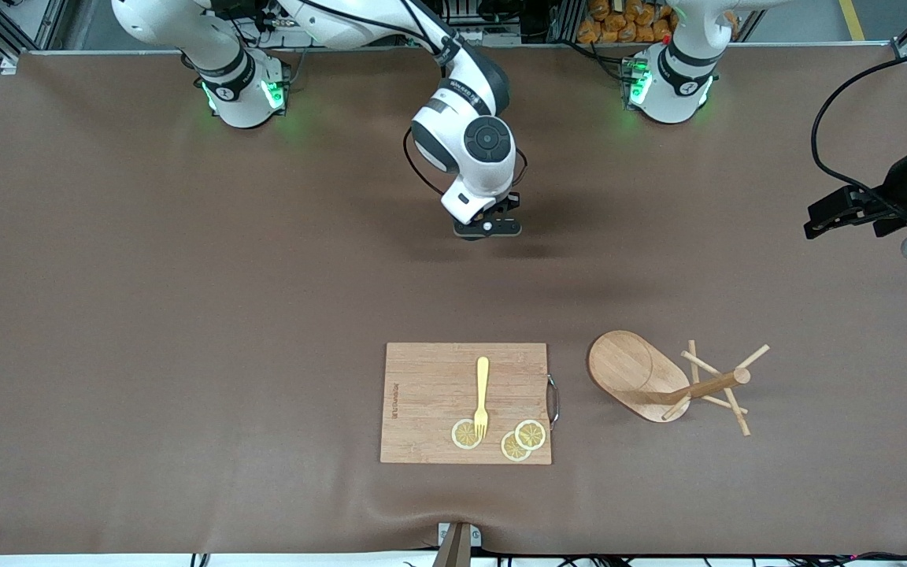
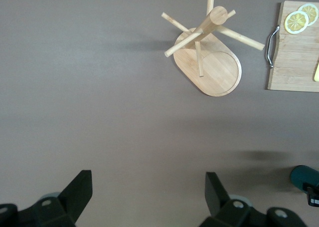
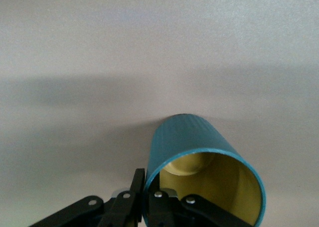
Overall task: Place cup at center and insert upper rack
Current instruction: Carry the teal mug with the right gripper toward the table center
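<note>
Cup (image 3: 199, 152) hidden under right pincer (image 3: 144, 197) frontally | rim pinched

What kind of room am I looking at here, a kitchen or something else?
Most likely a robotics lab staged with kitchen items, not a real kitchen. Two white robot arms are bolted along a brown covered table; it holds only a rectangular wooden cutting board with a yellow fork and three lemon slices on it, and a light wooden mug tree, with aluminium framing around.

The cup (image 3: 204, 172) — hidden under the right wrist in front view.
</note>
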Controlling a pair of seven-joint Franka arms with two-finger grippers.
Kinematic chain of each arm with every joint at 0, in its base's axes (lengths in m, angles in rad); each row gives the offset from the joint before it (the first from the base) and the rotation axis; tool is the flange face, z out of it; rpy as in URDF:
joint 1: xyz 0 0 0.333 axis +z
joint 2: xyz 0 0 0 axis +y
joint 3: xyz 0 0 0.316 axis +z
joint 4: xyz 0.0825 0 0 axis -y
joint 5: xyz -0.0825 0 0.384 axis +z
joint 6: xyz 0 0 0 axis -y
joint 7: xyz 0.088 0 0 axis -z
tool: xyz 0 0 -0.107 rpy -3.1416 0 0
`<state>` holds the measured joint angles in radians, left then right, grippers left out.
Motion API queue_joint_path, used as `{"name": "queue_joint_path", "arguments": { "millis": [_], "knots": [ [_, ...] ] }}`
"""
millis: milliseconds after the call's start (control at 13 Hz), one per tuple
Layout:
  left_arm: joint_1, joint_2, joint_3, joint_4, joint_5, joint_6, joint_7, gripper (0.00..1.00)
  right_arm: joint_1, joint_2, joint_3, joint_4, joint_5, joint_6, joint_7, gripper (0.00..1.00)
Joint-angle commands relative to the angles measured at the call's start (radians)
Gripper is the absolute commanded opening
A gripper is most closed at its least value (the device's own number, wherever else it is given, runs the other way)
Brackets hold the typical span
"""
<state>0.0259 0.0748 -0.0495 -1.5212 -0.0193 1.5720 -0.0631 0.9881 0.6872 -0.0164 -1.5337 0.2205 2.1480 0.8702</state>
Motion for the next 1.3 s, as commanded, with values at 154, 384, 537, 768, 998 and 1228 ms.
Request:
{"name": "queue_joint_path", "arguments": {
  "millis": [154,384,537,768,998,1228],
  "knots": [
    [0.002,-0.01,-0.004,0.006,0.004,-0.015,-0.009,1.0,0.015,0.012,-0.017,0.027,0.011,-0.007,0.013,0.57],
    [0.002,-0.013,-0.004,0.007,0.004,-0.023,-0.011,1.0,0.011,0.008,-0.017,0.03,0.011,-0.007,0.0,0.79],
    [0.002,-0.013,-0.004,0.012,0.004,-0.023,-0.009,1.0,0.004,-0.005,-0.017,0.032,0.013,-0.016,-0.005,0.96],
    [-0.006,-0.023,-0.009,0.009,0.004,-0.052,-0.03,1.0,-0.015,-0.034,-0.019,0.066,0.019,-0.049,-0.014,1.0],
    [-0.003,-0.047,-0.052,0.007,0.004,-0.069,-0.089,1.0,-0.084,-0.118,-0.019,0.098,0.022,-0.178,-0.026,1.0],
    [0.0,-0.067,-0.101,0.003,0.007,-0.092,-0.165,1.0,-0.17,-0.243,-0.019,0.099,0.017,-0.279,-0.026,1.0]
  ]
}}
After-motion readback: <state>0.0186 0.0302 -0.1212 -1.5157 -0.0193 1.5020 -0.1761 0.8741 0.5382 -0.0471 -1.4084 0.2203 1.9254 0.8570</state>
